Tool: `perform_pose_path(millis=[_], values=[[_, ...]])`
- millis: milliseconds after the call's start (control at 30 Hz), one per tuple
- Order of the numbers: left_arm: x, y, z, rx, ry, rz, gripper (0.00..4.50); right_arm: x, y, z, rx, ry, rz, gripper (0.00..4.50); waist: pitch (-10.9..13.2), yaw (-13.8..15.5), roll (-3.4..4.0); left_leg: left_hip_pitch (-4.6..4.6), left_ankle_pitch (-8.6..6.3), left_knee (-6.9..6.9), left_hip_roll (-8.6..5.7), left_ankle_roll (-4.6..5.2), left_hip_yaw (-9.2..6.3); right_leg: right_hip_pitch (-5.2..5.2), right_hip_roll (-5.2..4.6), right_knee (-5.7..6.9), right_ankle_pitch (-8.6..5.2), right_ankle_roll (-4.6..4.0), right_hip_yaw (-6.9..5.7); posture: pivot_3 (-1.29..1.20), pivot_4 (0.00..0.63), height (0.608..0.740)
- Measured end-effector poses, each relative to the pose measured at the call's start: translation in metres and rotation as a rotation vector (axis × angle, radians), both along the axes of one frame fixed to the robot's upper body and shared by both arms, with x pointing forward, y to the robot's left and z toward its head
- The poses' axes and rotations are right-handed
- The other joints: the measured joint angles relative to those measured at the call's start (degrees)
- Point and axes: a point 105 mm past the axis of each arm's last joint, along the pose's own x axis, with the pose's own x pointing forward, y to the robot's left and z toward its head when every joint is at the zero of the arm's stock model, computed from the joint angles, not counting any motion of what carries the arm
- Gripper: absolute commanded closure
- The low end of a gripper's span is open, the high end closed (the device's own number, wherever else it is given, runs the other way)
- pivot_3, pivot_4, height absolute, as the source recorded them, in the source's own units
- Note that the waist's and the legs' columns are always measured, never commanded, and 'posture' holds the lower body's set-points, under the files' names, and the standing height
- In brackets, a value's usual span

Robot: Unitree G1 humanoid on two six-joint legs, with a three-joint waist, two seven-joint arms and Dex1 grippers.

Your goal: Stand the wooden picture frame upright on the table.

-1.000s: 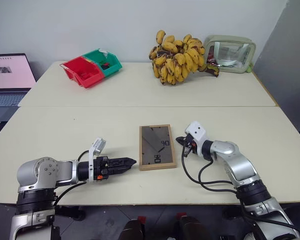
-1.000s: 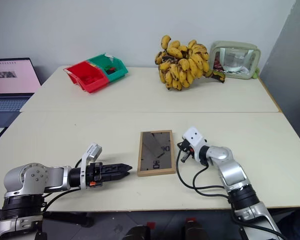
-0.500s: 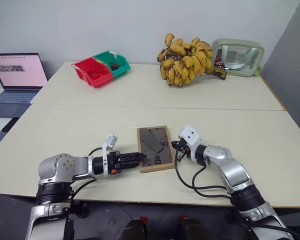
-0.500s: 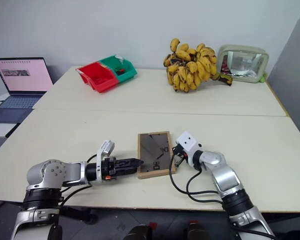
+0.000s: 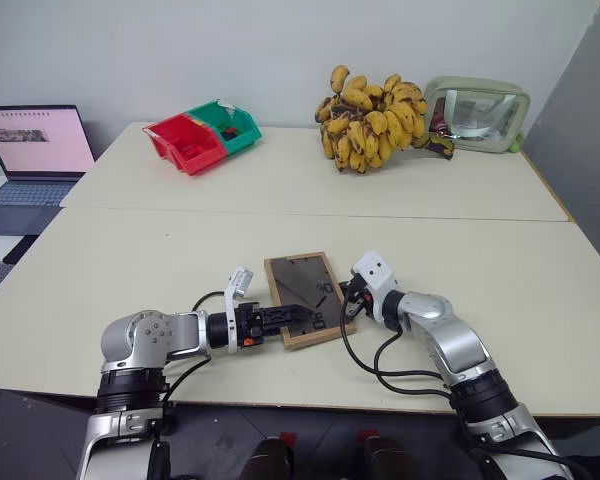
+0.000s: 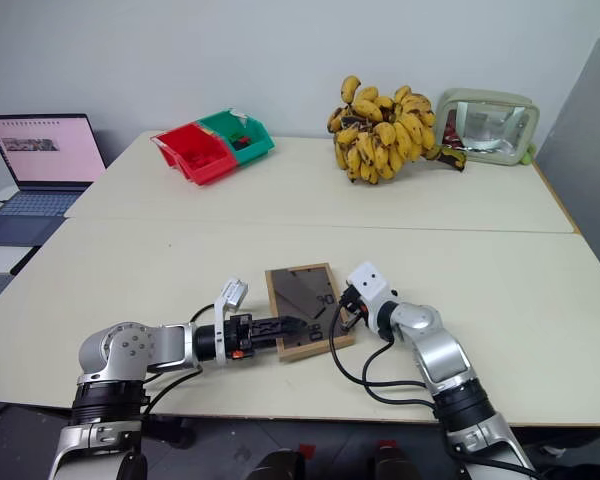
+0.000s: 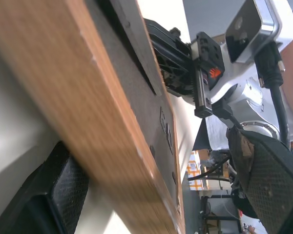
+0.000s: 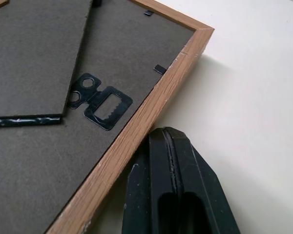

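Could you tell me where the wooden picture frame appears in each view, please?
Left eye: wooden picture frame lies back-up, lower centre.
Right eye: lower centre.
Left wrist: its edge runs diagonally.
Right wrist: its corner, near the top, right of centre.
Shared landmark: right gripper, fingers shut, against the frame's side.

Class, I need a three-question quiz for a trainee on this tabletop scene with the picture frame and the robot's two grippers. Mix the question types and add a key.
1. True or false: the wooden picture frame lies tilted, back side up, on the table.
2. Which gripper has its fingers shut, at the frame's edge? A) left gripper B) right gripper
3. Fill in: the left gripper's open fingers sit above and below the frame's near ____.

Key: 1 true; 2 B; 3 edge.
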Motion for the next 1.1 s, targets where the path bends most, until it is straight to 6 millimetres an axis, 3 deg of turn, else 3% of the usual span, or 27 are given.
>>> perform_pose_path(millis=[67, 367, 533, 667, 767, 900, 1000, 1100], values=[[0.001, -0.001, -0.001, 0.0, -0.001, 0.009, 0.45, 0.0, 0.0, 0.0, 0.004, 0.002, -0.005, 4.5, 0.0, -0.01, 0.0, 0.0, 0.0, -0.02, 0.0, 0.0, 0.0, -0.01, 0.0, 0.0, -0.01, 0.01, -0.01, 0.0, 0.15, 0.74], [-0.001, 0.0, -0.005, 0.026, 0.001, 0.042, 2.47, 0.007, -0.003, 0.011, 0.016, -0.016, -0.016, 4.5, 0.05, -0.25, -0.07, -0.04, 0.01, -0.23, 0.04, -0.01, 0.03, -0.15, 0.01, -0.01, 0.0, 0.0, 0.0, 0.0, 0.15, 0.74], [0.004, -0.006, 0.012, 0.015, -0.076, 0.033, 3.21, 0.018, -0.008, 0.029, 0.031, -0.068, -0.038, 4.5, 0.09, -0.22, -0.15, -0.09, 0.01, -0.34, 0.04, -0.02, 0.01, -0.23, 0.01, -0.01, 0.02, -0.03, -0.02, 0.0, 0.15, 0.74], [0.019, -0.01, 0.029, 0.038, -0.151, 0.052, 3.22, 0.024, -0.018, 0.038, 0.035, -0.088, -0.056, 4.5, 0.16, -0.16, -0.25, -0.2, 0.02, -0.35, 0.03, -0.03, 0.02, -0.35, 0.02, -0.01, 0.03, -0.04, -0.03, 0.0, 0.15, 0.74], [0.031, -0.005, 0.055, 0.065, -0.257, 0.056, 3.22, 0.032, -0.041, 0.055, 0.015, -0.132, -0.08, 4.5, 0.18, -0.22, -0.28, -0.21, 0.02, -0.4, 0.01, -0.03, 0.07, -0.38, 0.06, -0.03, 0.03, -0.04, -0.01, 0.0, 0.15, 0.74], [0.039, 0.008, 0.082, 0.124, -0.382, 0.036, 3.22, 0.034, -0.065, 0.072, 0.029, -0.129, -0.049, 3.78, 0.26, -0.43, -0.32, -0.29, 0.02, -0.51, 0.02, -0.03, 0.14, -0.56, 0.2, -0.05, 0.02, -0.04, 0.03, 0.0, 0.15, 0.74], [0.044, 0.017, 0.102, 0.173, -0.49, 0.011, 3.22, 0.028, -0.067, 0.116, 0.185, -0.133, 0.07, 3.11, 0.29, -1.07, -0.28, -0.44, 0.02, -0.54, 0.05, -0.03, 0.18, -0.74, 0.25, -0.04, 0.03, -0.05, 0.08, 0.0, 0.15, 0.74], [0.049, 0.015, 0.112, 0.184, -0.558, -0.026, 3.22, 0.012, -0.049, 0.165, 0.318, -0.159, 0.244, 2.5, 0.29, -1.41, -0.28, -0.44, 0.01, -0.55, 0.08, -0.02, 0.16, -0.75, 0.25, -0.04, 0.02, -0.08, 0.06, 0.0, 0.15, 0.74]])
